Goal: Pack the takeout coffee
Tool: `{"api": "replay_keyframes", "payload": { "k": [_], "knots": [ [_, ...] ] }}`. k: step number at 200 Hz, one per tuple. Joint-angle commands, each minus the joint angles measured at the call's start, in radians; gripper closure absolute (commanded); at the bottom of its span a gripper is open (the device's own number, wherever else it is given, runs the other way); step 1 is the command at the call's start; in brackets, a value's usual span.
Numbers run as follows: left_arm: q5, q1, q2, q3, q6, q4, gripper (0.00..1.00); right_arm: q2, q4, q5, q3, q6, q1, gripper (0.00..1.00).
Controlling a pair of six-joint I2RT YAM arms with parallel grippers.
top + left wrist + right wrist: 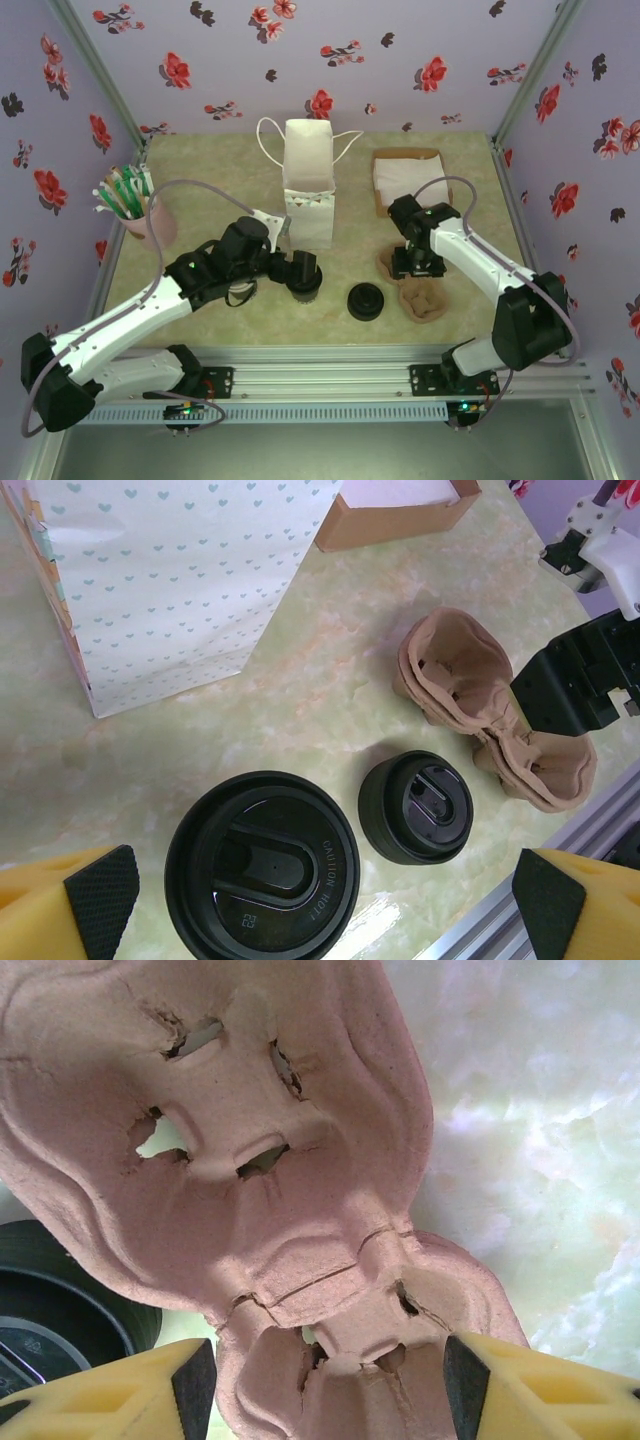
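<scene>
From above, we see the takeout coffee point(304, 284) toward the tabletop's point(200, 165) near edge, left of its middle, in front of the white paper bag point(308, 190). At the left wrist, the left tool point(325, 902) stands spread wide, its yellow fingers point(40, 900) flanking the coffee's black lid point(262, 870). At the right wrist, the right tool point(330, 1385) straddles one end of the pulp cup carrier point(250, 1160); whether it pinches we cannot tell.

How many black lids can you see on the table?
2. One lid sits under the open left gripper, by the paper bag; the other lid is beside the pulp cup carrier. More may hide in the bag.
</scene>
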Motion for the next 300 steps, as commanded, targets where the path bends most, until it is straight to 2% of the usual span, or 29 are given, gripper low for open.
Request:
{"api": "replay_keyframes", "payload": {
  "k": [1, 55, 97, 168, 300],
  "knots": [
    [-0.019, -0.008, -0.017, 0.001, 0.023, -0.001, 0.01, 0.034, -0.043, -0.019, 0.040, -0.044, -0.007, 0.37],
    [-0.019, -0.007, -0.015, 0.001, 0.018, -0.001, 0.01, 0.113, -0.079, 0.012, 0.086, -0.076, -0.008, 0.39],
    [-0.018, -0.007, -0.005, 0.005, 0.022, -0.001, 0.01, 0.146, -0.065, -0.019, 0.086, -0.088, -0.007, 0.43],
    [-0.017, -0.006, 0.012, 0.013, 0.022, -0.002, 0.01, 0.192, -0.058, -0.022, 0.083, -0.092, -0.007, 0.43],
    [-0.016, -0.008, 0.022, 0.025, 0.024, -0.005, 0.01, 0.150, -0.041, -0.014, 0.062, -0.084, -0.036, 0.47]
  ]
}}
